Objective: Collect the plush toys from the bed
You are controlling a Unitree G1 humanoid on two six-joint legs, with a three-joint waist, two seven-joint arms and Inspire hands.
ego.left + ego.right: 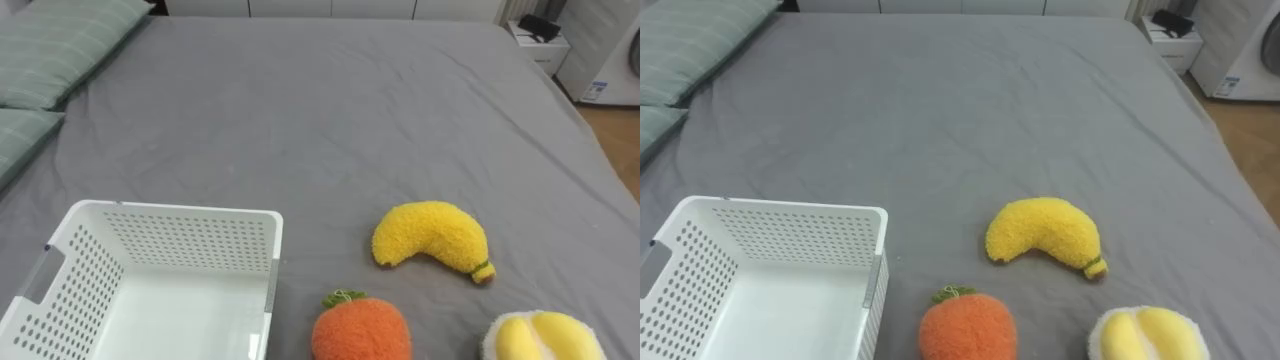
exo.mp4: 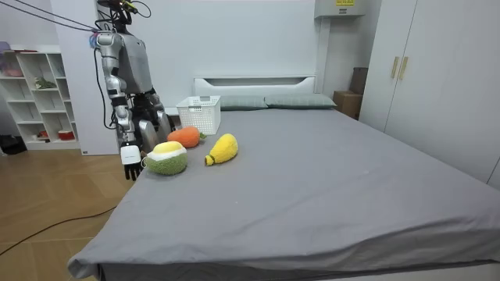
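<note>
Edge of grey bed, right hand low beside it, fingers slack.

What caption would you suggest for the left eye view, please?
A plush banana, plush orange and yellow-white plush fruit lie beside a white perforated basket on the grey bed.

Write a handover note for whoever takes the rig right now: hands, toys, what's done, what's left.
Right hand: hangs at the robot's side by the edge of the bed.
Toys: banana, orange and yellow-green toy lie on the bed, to the right of the basket.
Done: nothing yet; what shows of the basket's inside holds no toy.
Left: put all three toys into the basket.
</note>
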